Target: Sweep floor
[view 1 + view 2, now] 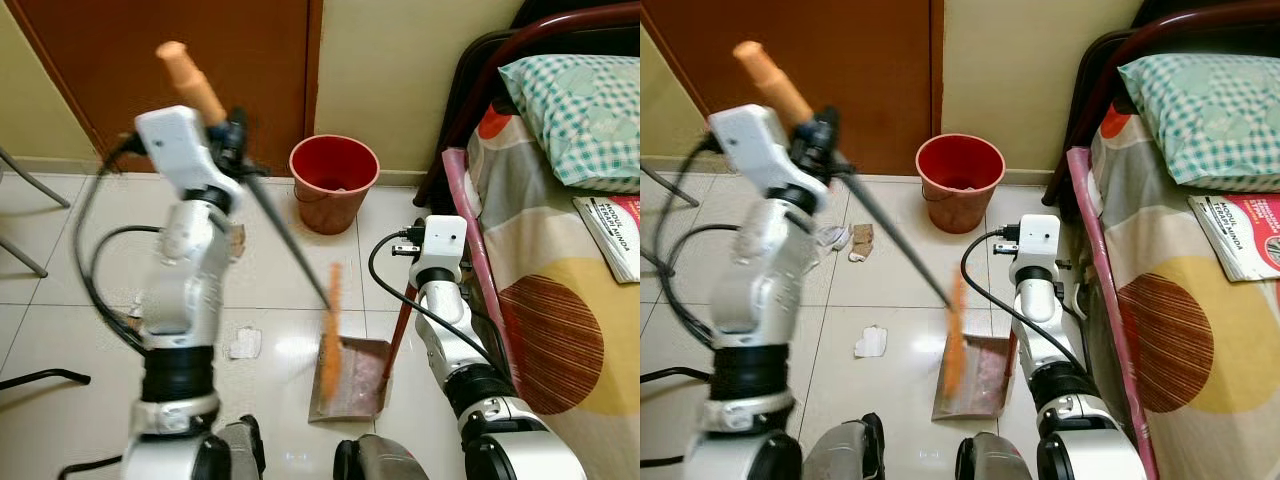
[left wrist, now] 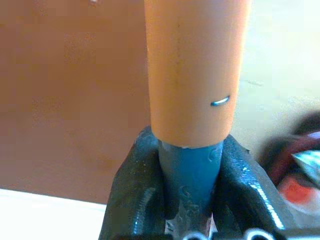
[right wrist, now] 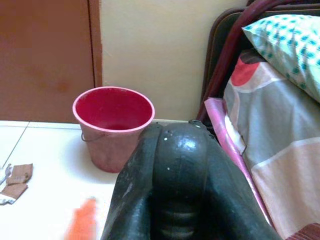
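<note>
My left gripper (image 1: 232, 135) is raised and shut on the broom's dark stick, just below its orange grip (image 2: 197, 65). The stick slants down to blurred orange bristles (image 1: 331, 335) at the left edge of the dustpan (image 1: 358, 385) on the tiles. The pan's red upright handle (image 1: 398, 330) rises to my right gripper (image 3: 180, 165), which is shut on its dark top. A white paper scrap (image 1: 243, 345) lies left of the pan. Brown and white scraps (image 1: 855, 241) lie further back toward the door.
A red bucket (image 1: 334, 180) stands against the wall behind the pan. A bed (image 1: 560, 300) with a checked pillow (image 1: 580, 110) and a book (image 1: 615, 235) runs along the right. The brown door (image 1: 200, 60) is behind; chair legs (image 1: 25, 215) stand at left.
</note>
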